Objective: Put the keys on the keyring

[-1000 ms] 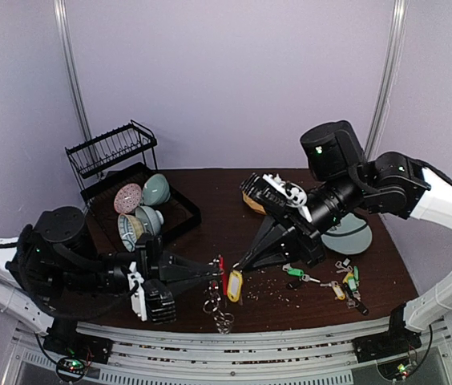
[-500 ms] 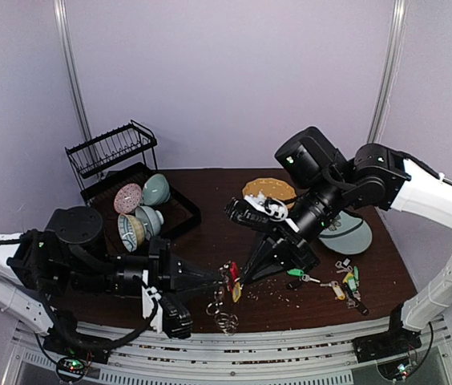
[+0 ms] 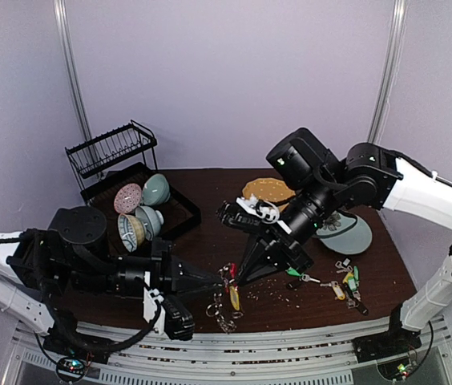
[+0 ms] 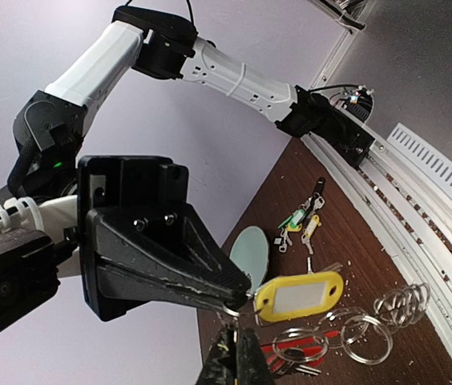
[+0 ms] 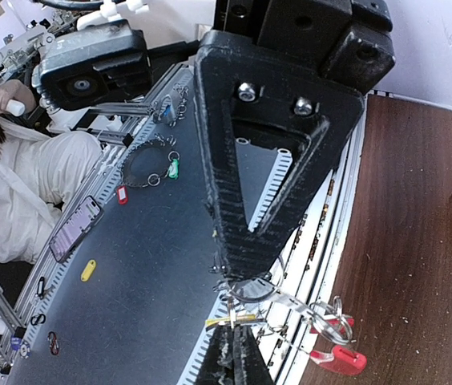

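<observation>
My two grippers meet tip to tip above the table's front middle. The left gripper [image 3: 223,277] [image 4: 234,362] is shut on a silver loop of the keyring [image 3: 226,317], whose red key tags and silver loops [image 4: 362,333] hang below. The right gripper [image 3: 239,280] [image 5: 230,357] is shut on the small ring of the yellow-tagged key [image 3: 234,298] [image 4: 298,295], right against the left fingertips. Several more keys [image 3: 346,281] [image 4: 302,220] with coloured tags lie on the table at the right; a green-tagged key [image 3: 294,273] lies nearer.
A black dish rack [image 3: 114,152] with bowls [image 3: 142,212] stands at the back left. A yellow dotted plate [image 3: 268,190] sits behind the right arm and a teal plate [image 3: 346,234] to its right. Crumbs lie scattered on the dark table [image 3: 210,224].
The right gripper has swung left and down with the yellow-tagged key. The left gripper has pushed right with the keyring. Their tips, a short way apart before, now touch.
</observation>
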